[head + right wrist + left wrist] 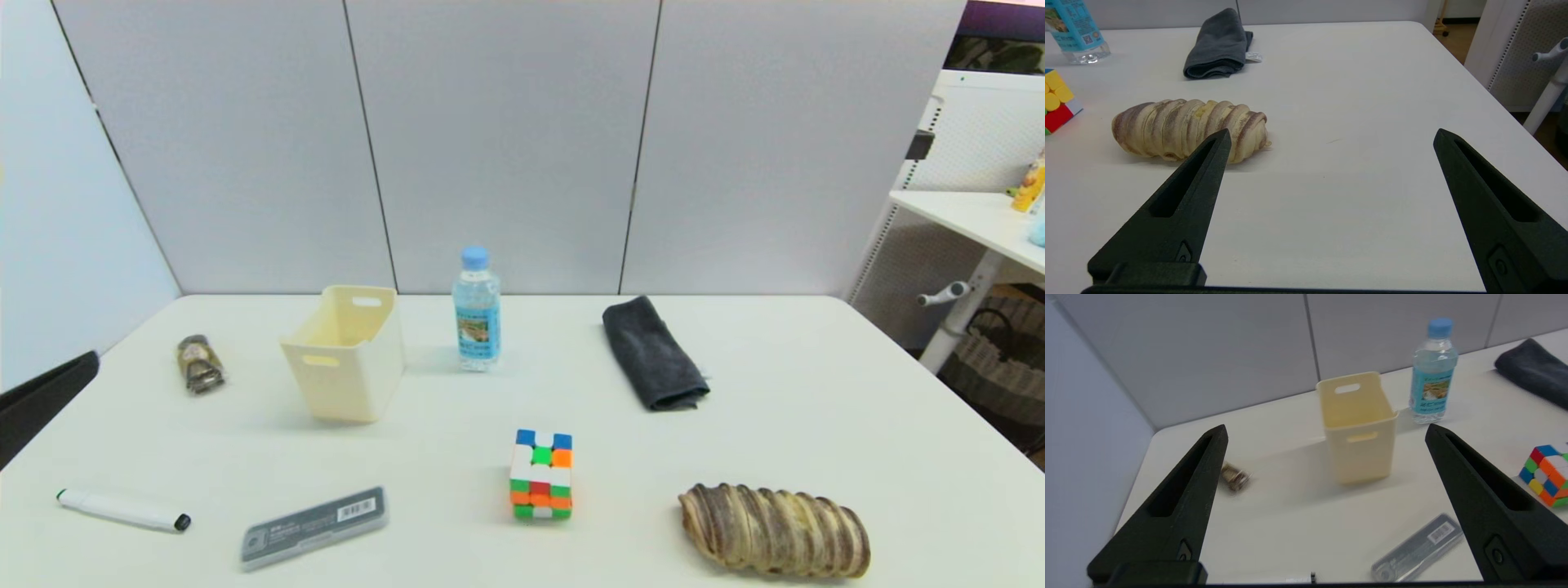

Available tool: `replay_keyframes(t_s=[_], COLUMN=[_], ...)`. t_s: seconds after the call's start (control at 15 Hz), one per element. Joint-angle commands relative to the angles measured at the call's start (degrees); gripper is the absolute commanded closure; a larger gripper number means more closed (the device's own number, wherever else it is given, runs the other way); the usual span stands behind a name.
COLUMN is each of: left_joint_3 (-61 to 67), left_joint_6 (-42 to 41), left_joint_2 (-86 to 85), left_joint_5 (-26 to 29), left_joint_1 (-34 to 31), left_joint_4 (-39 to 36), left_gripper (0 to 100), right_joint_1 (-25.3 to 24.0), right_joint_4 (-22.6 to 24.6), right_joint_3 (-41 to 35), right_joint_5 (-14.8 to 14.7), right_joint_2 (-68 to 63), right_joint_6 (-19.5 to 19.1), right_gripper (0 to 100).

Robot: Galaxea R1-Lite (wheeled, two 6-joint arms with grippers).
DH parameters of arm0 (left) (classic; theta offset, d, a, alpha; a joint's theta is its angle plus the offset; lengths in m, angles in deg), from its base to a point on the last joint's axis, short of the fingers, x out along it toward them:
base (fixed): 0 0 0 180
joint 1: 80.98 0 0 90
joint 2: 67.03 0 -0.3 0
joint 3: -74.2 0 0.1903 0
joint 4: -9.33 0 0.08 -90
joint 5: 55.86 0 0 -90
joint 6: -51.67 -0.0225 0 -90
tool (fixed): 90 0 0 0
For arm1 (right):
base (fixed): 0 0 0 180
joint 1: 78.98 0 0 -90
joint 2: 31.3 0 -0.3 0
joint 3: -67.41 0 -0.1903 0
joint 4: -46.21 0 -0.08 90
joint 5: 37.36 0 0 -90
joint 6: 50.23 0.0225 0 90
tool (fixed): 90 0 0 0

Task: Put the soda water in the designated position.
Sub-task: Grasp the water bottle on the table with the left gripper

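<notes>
Small clear plastic soda water bottle with light-blue cap: upright at 12 o'clock on the white table, just right of cream plastic bin. Well apart from left gripper and right gripper, both spread wide, holding nothing.

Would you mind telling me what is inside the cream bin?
The cream bin looks empty: only bare inner walls show in the left wrist view. Its floor is hidden by the near wall, so something small and flat could lie there.

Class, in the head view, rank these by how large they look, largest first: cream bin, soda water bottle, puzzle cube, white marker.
1. cream bin
2. soda water bottle and puzzle cube: look alike, and the cube is nearer, so unranked
3. white marker
</notes>
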Motion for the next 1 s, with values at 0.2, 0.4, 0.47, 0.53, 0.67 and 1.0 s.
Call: replay_keyframes(t_s=[0.2, 0.4, 0.47, 0.53, 0.67, 1.0], left_joint_3=[-12.41, -14.34, -15.39, -16.71, -18.73, -18.91], left_joint_6=[-0.67, 0.38, 1.52, 3.10, 7.06, 16.82], left_joint_2=[33.83, 43.41, 46.13, 48.50, 52.19, 57.47], left_joint_5=[1.27, 1.18, 1.01, 0.48, -8.40, -29.31], left_joint_1=[14.33, 19.16, 21.01, 23.38, 28.04, 35.60], left_joint_4=[-19.58, -25.91, -26.70, -26.52, -26.26, -27.05], left_gripper=[0, 0, 0, 0, 0, 0], right_joint_1=[0.01, 0.01, 0.01, 0.01, 0.01, 0.01], right_joint_4=[0.01, 0.01, 0.01, 0.01, 0.01, 0.01], right_joint_3=[-0.09, -0.09, -0.09, -0.09, -0.09, -0.09], right_joint_5=[-0.02, -0.02, -0.02, -0.02, -0.02, -0.02], right_joint_2=[-0.07, -0.07, -0.07, -0.07, -0.07, -0.07], right_joint_6=[0.00, 0.00, 0.00, 0.00, 0.00, 0.00], right_gripper=[0, 0, 0, 0, 0, 0])
